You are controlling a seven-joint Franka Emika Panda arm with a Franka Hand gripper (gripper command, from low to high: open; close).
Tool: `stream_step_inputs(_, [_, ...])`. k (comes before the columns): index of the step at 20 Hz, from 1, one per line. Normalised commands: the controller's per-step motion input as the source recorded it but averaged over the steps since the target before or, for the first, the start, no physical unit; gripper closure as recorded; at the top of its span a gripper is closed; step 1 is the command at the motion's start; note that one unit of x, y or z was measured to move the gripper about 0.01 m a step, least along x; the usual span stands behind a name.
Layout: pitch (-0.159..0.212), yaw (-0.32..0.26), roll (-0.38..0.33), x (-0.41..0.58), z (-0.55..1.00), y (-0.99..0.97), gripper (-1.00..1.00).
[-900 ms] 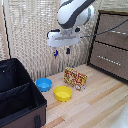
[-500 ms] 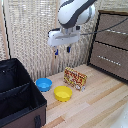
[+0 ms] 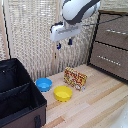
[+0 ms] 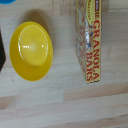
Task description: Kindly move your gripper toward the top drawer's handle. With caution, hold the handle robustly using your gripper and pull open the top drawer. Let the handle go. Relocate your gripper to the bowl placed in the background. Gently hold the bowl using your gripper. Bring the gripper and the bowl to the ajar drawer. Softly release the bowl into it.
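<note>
The gripper [image 3: 64, 45] hangs high above the table [image 3: 100, 102], its jaws parted and empty. The bowl [image 3: 44, 84] sits on the table at about ten o'clock from the yellow bowl [image 3: 63, 93], just beside it. The granola box [image 3: 75, 78] stands near. At the exterior view's right, the top drawer [image 3: 112, 31] is shut, its handle [image 3: 116, 32] untouched.

Top drawer [image 3: 114, 31] shut, silver handle [image 3: 116, 32] — blue bowl [image 3: 44, 84] upright on table.
</note>
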Motion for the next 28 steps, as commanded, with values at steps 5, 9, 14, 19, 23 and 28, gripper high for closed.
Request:
stream_step_inputs(5, [-0.073, 0.175, -0.264, -0.145, 0.00, -0.22, -1.00])
stream_step_inputs(9, [-0.043, 0.184, -0.270, -0.155, 0.00, -0.20, -1.00])
stream_step_inputs(14, [-0.051, 0.196, -0.273, -0.168, 0.00, -0.17, -1.00])
stream_step_inputs(19, [-0.066, 0.205, -0.288, -0.167, 0.00, -0.12, -1.00])
stream_step_inputs(23, [-0.060, 0.189, -0.311, -0.119, -0.01, -0.13, -1.00])
stream_step_inputs(28, [-0.046, 0.158, -0.333, -0.040, -0.05, -0.15, -1.00])
